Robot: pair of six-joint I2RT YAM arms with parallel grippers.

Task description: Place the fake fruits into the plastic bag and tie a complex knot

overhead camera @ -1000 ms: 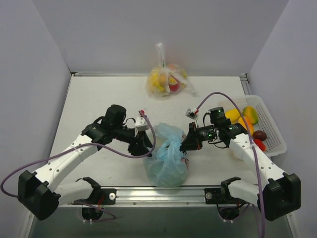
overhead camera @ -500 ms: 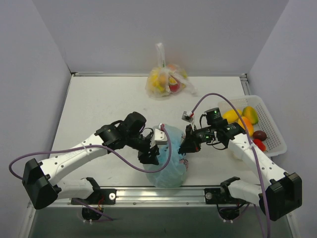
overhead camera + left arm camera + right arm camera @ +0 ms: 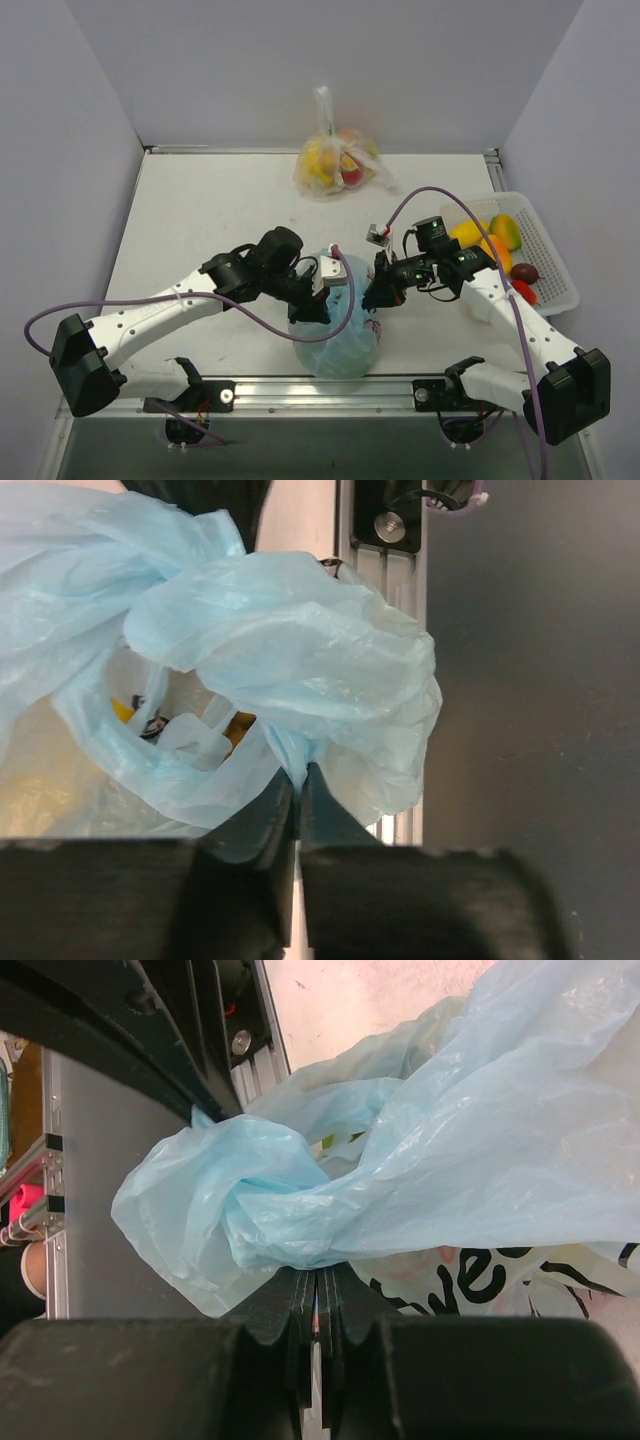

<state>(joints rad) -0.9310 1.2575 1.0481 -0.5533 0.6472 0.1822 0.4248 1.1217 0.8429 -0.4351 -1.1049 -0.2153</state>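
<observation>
Left end effector swung in to the plastic bag, now pinching film at its left; right end effector, pressed together, pinches film at its right.

Soft, even light falls from above in the top view; the flat white table is bright, with only faint, diffuse shadows under the arms. In the left wrist view the thin translucent light-blue plastic bag is well lit and fairly sharp, while the left gripper's black fingers are a dark blur along the bottom; the right wrist view is alike, the right gripper's black fingers unfocused, the bag's film slightly washed out at upper right.
</observation>
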